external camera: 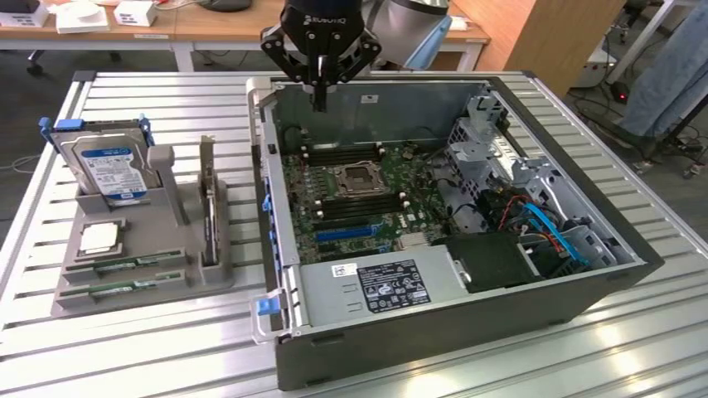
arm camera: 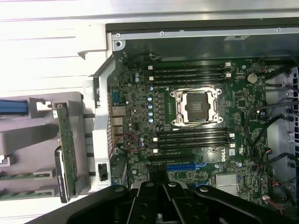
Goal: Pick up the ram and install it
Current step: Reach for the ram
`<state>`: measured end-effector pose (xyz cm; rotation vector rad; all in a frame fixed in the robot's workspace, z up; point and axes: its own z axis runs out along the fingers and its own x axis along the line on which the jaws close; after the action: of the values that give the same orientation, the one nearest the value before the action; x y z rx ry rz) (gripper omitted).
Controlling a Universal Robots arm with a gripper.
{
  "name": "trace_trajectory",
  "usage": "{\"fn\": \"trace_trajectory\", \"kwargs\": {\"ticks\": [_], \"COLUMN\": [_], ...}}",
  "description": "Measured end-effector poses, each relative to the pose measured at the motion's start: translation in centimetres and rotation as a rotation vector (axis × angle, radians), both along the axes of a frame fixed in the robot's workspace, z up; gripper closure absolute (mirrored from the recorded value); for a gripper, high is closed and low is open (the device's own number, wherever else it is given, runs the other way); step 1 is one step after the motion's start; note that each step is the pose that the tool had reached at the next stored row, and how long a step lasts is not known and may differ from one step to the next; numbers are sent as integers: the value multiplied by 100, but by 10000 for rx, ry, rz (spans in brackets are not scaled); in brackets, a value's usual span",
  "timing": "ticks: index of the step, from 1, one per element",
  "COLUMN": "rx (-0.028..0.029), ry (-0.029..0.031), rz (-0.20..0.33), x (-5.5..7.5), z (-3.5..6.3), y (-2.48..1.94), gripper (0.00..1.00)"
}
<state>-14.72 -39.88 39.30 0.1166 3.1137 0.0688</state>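
Note:
Two green ram sticks lie flat in slots at the front of the grey holder on the exterior view's left; the wrist view catches their ends. My gripper hangs above the far end of the open computer case, fingers pressed together and nothing between them. It is well apart from the ram. In the wrist view the gripper looks down on the motherboard, whose black memory slots flank the processor socket.
The holder also carries a silver hard drive, a square processor chip and a green card standing on edge. Inside the case are a power supply, drive cage and blue cables. Slatted metal table all round.

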Motion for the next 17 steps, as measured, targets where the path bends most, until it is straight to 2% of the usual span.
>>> {"fn": "trace_trajectory", "kwargs": {"ticks": [17], "rx": [1], "ry": [0], "rz": [0], "x": [-101], "z": [0], "y": [0], "gripper": [91]}}
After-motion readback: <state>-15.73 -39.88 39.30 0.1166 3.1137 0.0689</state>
